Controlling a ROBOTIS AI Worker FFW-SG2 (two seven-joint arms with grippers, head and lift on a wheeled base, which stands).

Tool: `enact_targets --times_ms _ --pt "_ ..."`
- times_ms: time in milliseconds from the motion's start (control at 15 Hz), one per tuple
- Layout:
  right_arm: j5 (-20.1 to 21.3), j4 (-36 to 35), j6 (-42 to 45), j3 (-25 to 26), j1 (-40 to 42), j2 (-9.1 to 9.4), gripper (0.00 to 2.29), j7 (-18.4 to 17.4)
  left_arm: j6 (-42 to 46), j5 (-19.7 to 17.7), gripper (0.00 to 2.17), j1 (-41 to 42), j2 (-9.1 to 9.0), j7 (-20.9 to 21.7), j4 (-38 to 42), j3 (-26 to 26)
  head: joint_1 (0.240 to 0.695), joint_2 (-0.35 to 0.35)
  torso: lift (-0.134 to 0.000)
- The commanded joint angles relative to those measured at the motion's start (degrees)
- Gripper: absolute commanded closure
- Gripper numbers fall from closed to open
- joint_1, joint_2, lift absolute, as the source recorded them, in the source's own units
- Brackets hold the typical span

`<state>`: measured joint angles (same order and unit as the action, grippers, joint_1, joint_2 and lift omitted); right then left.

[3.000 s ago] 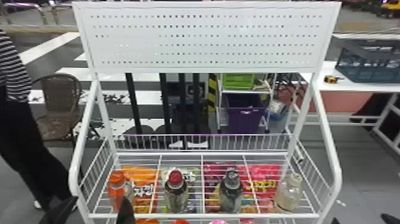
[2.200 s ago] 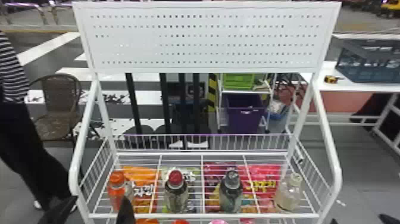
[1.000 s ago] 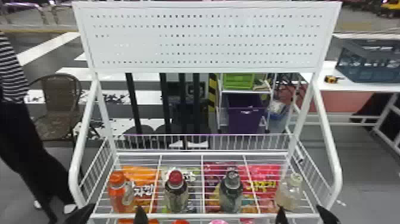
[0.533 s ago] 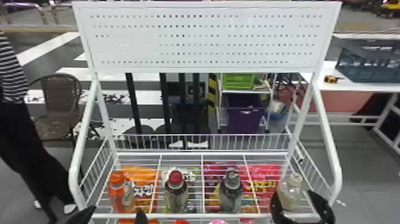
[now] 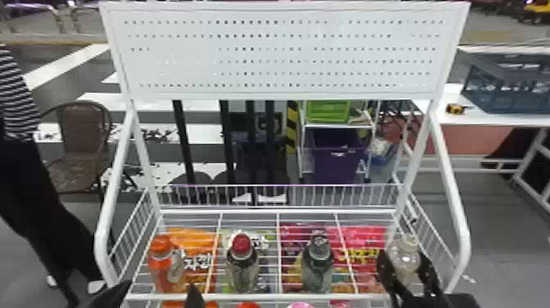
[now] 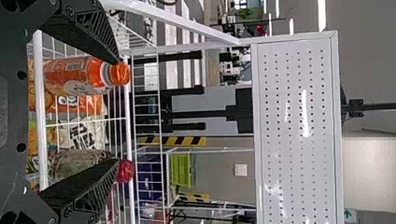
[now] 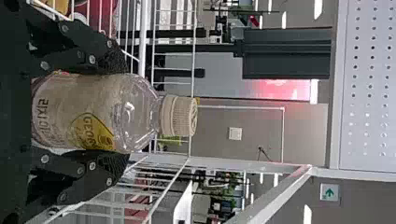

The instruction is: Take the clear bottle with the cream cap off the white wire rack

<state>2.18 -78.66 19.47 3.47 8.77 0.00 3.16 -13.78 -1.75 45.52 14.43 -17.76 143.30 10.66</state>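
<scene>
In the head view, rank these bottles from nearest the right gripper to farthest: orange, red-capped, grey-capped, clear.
1. Clear bottle, in the right gripper.
2. Grey-capped bottle, right of middle.
3. Red-capped bottle, left of middle.
4. Orange bottle, far left.

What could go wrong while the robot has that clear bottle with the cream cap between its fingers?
The clear bottle might slip or turn, since the right gripper holds it only by its smooth, rounded sides, below the cream cap. It might also catch on the white wire rack, as its front rail and right side panel are both close by. A sideways swing to the left could perhaps knock the gray-capped bottle.
</scene>
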Motion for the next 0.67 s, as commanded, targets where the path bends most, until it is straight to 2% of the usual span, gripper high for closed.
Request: enact_targets --times_ms 0,133,267,533,600 --pt "-0.4 -9.0 -7.8 0.1 3.9 -0.18 1.48 0.0 -0.2 0.1 0.14 0.0 0.08 0.0 0.7 0.2 0.499 0.000 0.000" --pt "-0.3 -20.6 -15.4 0.0 9.4 -0.53 1.48 0.7 -0.1 0.1 0.14 0.1 0.08 0.0 0.8 0.2 0.499 0.000 0.000" --pt "-2.2 -33.6 -27.5 0.5 16.0 -1.06 1.48 3.5 -0.2 0.3 0.14 0.4 0.16 -0.1 0.8 0.2 0.499 0.000 0.000" --pt "-3.7 -48.1 -29.3 1.8 27.8 -1.76 1.48 3.5 -0.2 0.3 0.14 0.4 0.08 -0.1 1.5 0.2 0.499 0.000 0.000" --pt "-5.3 -50.7 -28.7 2.9 30.3 -1.76 1.48 3.6 -0.4 0.3 0.14 0.3 0.08 -0.1 1.5 0.2 0.499 0.000 0.000"
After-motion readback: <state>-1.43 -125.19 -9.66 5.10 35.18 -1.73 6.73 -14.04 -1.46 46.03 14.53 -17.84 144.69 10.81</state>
